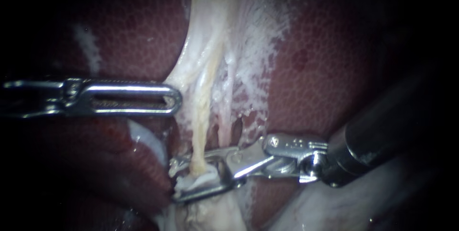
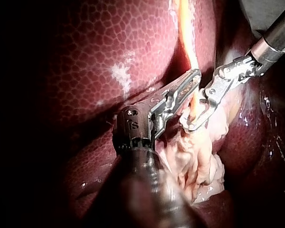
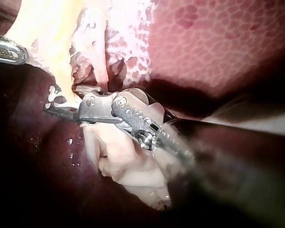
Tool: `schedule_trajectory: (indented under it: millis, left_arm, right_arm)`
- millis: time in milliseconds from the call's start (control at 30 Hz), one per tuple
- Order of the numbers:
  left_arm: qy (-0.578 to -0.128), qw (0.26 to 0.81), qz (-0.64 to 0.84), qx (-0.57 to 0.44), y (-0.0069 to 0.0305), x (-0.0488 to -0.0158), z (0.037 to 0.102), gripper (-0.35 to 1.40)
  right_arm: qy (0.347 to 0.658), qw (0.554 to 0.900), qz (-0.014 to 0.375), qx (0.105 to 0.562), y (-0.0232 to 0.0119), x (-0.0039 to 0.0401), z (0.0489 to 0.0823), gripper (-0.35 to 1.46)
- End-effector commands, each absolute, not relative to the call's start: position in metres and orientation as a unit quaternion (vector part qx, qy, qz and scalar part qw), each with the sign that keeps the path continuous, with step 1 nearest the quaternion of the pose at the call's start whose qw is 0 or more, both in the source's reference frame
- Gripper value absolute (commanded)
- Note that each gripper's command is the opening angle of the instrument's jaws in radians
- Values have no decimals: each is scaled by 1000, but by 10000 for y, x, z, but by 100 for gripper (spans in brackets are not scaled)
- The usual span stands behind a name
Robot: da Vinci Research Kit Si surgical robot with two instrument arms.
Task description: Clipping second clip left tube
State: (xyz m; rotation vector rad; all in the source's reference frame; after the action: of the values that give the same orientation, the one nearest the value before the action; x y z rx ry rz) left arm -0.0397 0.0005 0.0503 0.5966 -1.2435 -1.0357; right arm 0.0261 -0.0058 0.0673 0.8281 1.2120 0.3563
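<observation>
A yellowish left tube (image 1: 202, 116) runs down through pale tissue (image 1: 210, 30) between dark red liver lobes. My right instrument (image 1: 173, 181) comes in from the right, and its open jaws straddle the lower end of this tube, one jaw on each side, with white tissue (image 1: 196, 179) bunched in the gap. The left wrist view shows the same straddle (image 2: 192, 124) around the tube (image 2: 190, 52). My left instrument (image 1: 176, 99) lies level to the left, jaws shut, with the tip resting against the pale tissue's edge. No clip on the tube is clearly visible.
A thinner pinkish tube (image 1: 229, 111) runs just right of the yellowish one. Liver (image 1: 330, 63) fills both sides. Lumpy pale tissue (image 3: 128, 166) lies under my right instrument (image 3: 50, 100). My left instrument's tip (image 3: 4, 51) shows beyond it.
</observation>
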Motion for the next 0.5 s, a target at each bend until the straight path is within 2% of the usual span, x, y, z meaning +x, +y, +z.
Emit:
schedule_trajectory:
  millis: [33,167,500]
  left_arm:
    - [-547,651,-456,263,5,-396,503,-35]
    - [-547,651,-456,263,5,-397,503,-35]
    - [-547,651,-456,263,4,-397,504,-35]
  right_arm:
    - [550,730,166,371,-55,260,675,-31]
    - [549,731,172,367,-45,256,679,-35]
    - [544,733,175,370,-46,254,683,-35]
